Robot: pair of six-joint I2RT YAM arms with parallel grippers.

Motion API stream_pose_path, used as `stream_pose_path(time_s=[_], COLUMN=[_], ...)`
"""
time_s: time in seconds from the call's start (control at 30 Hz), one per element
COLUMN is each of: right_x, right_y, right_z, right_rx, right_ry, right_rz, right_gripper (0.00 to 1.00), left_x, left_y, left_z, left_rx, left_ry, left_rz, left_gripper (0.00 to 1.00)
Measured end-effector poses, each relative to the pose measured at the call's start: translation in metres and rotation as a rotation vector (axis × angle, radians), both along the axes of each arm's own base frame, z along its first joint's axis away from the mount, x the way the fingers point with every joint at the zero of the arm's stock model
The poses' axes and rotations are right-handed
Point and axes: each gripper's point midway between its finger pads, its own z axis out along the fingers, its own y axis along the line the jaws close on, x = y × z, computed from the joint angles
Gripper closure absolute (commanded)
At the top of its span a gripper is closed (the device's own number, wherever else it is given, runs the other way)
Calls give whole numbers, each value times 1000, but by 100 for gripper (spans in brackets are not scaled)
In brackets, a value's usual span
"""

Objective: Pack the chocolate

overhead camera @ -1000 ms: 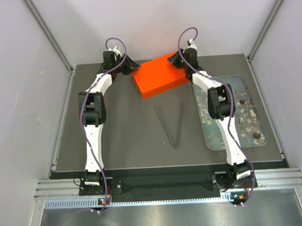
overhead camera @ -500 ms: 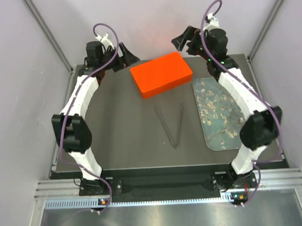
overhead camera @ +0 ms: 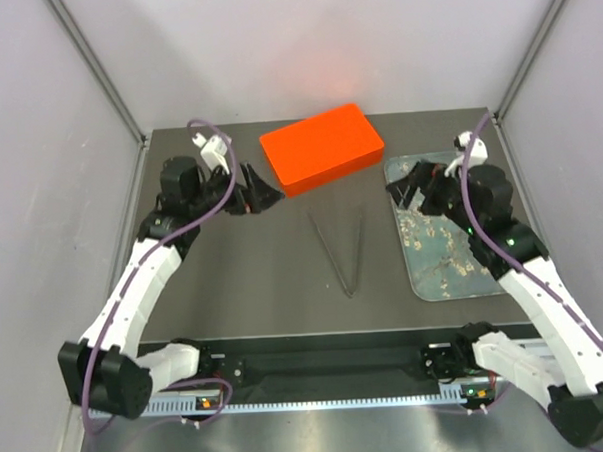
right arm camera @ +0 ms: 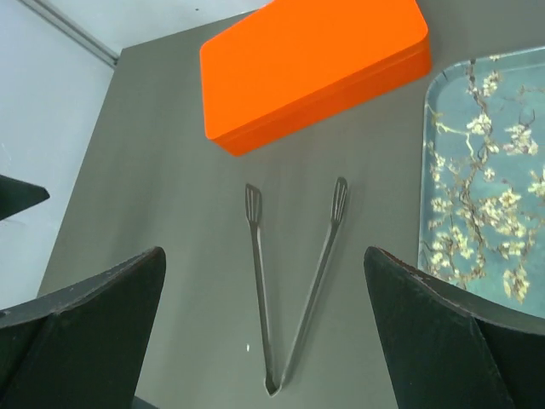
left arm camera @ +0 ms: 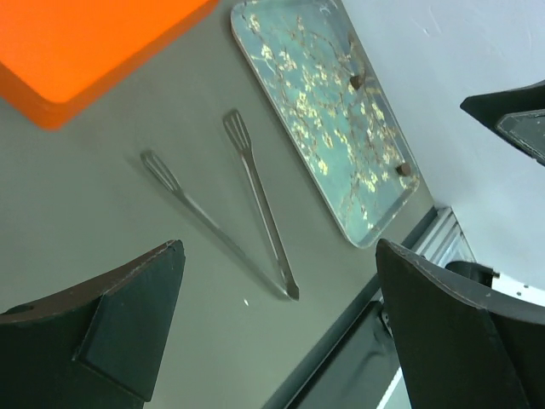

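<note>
Top external view: dark grey table [overhead camera: 244,279] carrying one orange rectangular box [overhead camera: 322,148] at far centre, slim metal tongs [overhead camera: 345,249] splayed in a V, and a grey-blue blossom-print tray [overhead camera: 449,275] at right.
Left pincer [overhead camera: 260,191]: jaws apart, empty, near box.
Right pincer [overhead camera: 405,191]: jaws apart, empty, above tray's far end.
Chocolate [left arm camera: 356,82]: two small brown lumps on tray; others possibly hidden.
</note>
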Motion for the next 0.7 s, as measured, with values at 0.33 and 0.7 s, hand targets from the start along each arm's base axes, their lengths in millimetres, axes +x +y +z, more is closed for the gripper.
stream_pose_path(time_s=[0.33,0.7], right_x=[-56,-63], right_y=[-25,-28], right_z=[-26,-37], right_rx=[-31,-50], right_ry=[-34,-31], right_rz=[-2,3], right_gripper=[0,0], left_x=[-66,-78], left_y=[15,30], left_z=[-11,-18], left_rx=[-20,17], left_ry=[-90,-132], left_rz=[3,63], left_gripper=[1,1])
